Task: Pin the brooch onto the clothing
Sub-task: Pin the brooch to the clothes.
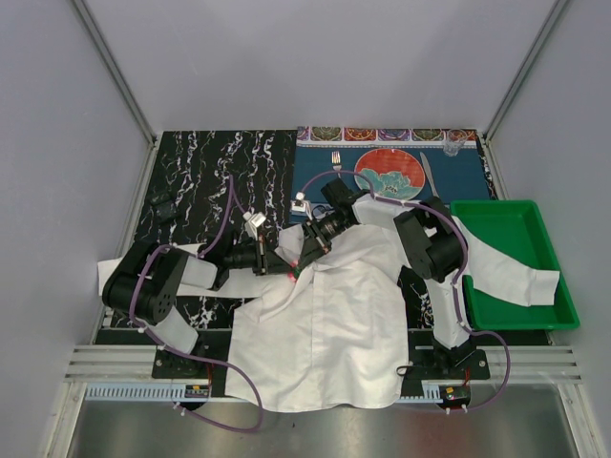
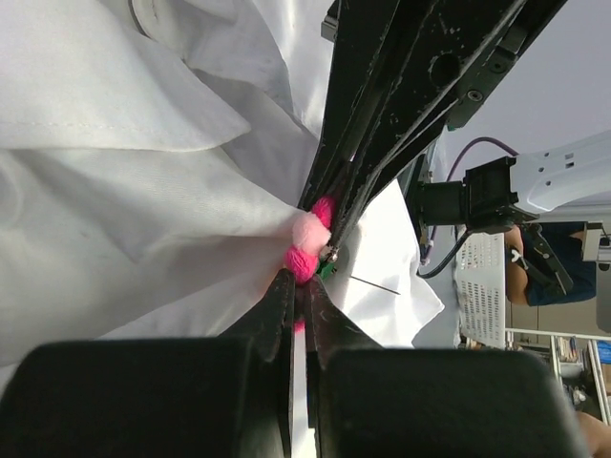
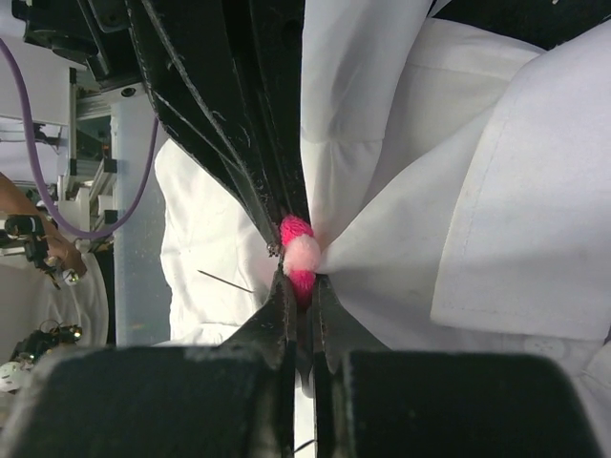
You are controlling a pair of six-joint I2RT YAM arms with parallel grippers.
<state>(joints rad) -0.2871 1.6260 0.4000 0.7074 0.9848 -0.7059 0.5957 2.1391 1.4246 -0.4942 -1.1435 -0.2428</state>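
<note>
1. Two grippers meet tip to tip at the far edge of the shirt (image 1: 325, 324): the left gripper (image 2: 298, 291) and the right gripper (image 3: 301, 291).
2. Both sets of jaws are closed, nipping the brooch (image 2: 307, 246) from opposite ends, and pink shows between each pair of fingertips.
3. The brooch sits against a bunched white fold of the shirt.
4. The shirt lies spread on the table (image 1: 191, 172), with one sleeve draped into a green tray (image 1: 535, 305).

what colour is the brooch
The brooch is hot pink with a paler pink middle lobe; clearest in the right wrist view.
</note>
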